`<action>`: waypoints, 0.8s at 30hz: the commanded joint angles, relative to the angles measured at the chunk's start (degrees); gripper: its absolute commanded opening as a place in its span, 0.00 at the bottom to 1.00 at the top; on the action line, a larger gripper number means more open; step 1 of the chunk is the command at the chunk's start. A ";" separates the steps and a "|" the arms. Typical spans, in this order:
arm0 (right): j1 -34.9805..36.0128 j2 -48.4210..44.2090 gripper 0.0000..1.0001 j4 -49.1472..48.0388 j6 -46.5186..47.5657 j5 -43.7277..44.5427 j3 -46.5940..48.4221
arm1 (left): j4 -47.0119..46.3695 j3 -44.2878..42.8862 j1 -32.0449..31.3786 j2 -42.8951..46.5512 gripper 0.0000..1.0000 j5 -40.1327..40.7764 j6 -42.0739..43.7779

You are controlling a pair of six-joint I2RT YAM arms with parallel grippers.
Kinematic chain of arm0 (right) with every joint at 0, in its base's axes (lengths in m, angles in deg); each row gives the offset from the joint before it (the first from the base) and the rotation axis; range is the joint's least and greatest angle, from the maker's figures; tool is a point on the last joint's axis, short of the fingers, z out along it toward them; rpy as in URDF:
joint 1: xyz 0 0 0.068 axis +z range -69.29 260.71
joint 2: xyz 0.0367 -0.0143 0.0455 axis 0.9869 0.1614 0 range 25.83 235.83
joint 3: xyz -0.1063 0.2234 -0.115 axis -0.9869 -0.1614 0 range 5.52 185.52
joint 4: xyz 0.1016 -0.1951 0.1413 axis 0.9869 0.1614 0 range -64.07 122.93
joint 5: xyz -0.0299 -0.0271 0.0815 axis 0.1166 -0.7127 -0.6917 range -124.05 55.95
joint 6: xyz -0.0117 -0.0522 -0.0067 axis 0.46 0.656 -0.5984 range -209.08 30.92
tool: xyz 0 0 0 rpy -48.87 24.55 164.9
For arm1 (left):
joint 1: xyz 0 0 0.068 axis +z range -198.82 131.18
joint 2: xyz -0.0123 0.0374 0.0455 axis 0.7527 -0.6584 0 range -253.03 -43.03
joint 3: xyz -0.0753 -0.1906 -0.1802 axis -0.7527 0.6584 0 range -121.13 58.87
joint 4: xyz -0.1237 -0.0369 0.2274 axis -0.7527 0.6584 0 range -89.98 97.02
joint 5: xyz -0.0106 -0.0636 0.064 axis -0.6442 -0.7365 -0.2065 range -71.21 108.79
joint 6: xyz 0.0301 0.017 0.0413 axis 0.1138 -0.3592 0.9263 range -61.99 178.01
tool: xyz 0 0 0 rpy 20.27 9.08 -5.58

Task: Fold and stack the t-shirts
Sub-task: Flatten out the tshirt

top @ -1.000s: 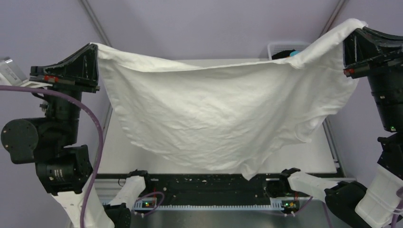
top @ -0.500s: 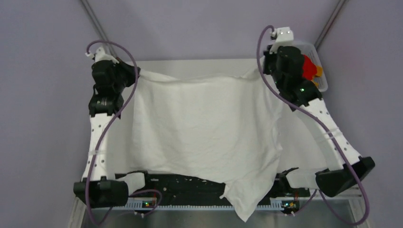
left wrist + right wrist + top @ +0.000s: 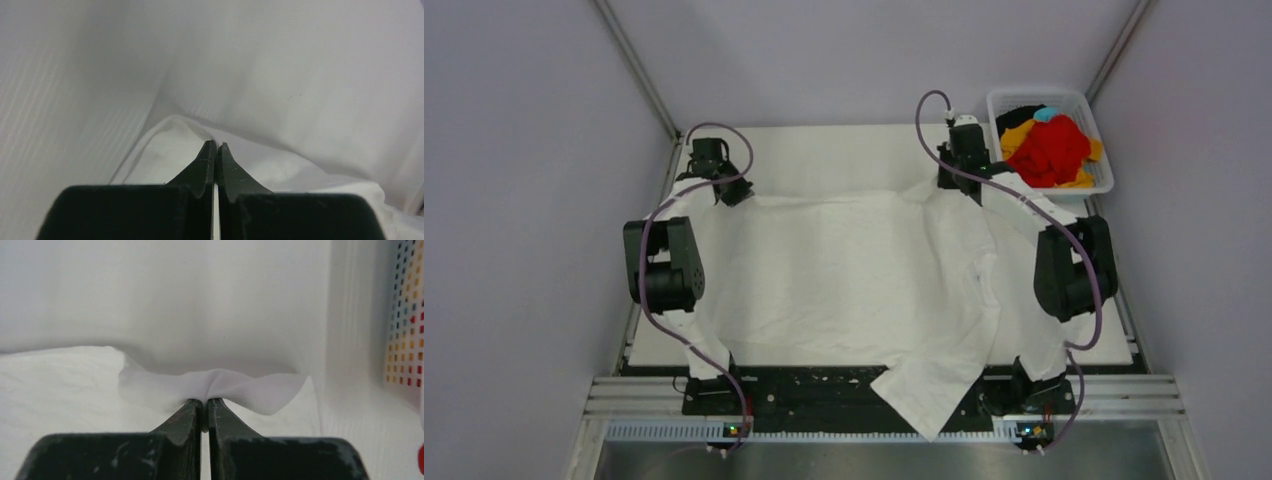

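Observation:
A large white t-shirt (image 3: pixel 854 270) lies spread on the table, with one corner hanging over the near edge (image 3: pixel 924 405). My left gripper (image 3: pixel 727 192) is low at the shirt's far left corner and shut on its cloth. The left wrist view shows the closed tips (image 3: pixel 216 145) pinching white fabric (image 3: pixel 165 150). My right gripper (image 3: pixel 954 182) is at the far right corner, shut on a bunched fold (image 3: pixel 215 382) in front of its tips (image 3: pixel 205 401). A red shirt (image 3: pixel 1049 150), a yellow-orange one (image 3: pixel 1016 132), a black one (image 3: pixel 1017 112) and a light blue one (image 3: pixel 1046 113) lie in the basket.
The white mesh basket (image 3: pixel 1104 185) stands at the back right corner, just right of my right gripper; its wall shows in the right wrist view (image 3: pixel 405 315). Bare white table (image 3: pixel 824 150) lies beyond the shirt. Pale lavender walls close in the back and sides.
Both arms have come down from holding the white shirt high and stretched in the air. They reached toward the far side and laid it flat on the table, still gripping its corners.

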 commanded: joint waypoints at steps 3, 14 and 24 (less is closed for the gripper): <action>-2.40 7.76 0.00 -4.85 -2.81 -4.26 10.24 | -3.80 -11.44 -0.04 -8.54 0.00 -2.27 -1.54; -5.96 26.81 0.58 -3.16 -8.69 -2.55 29.57 | 0.93 -34.36 -0.05 -24.58 0.98 -5.42 -6.69; -6.80 19.17 0.99 4.41 -9.19 -8.45 25.70 | 1.28 -26.05 -1.04 -12.34 0.99 -5.99 -5.06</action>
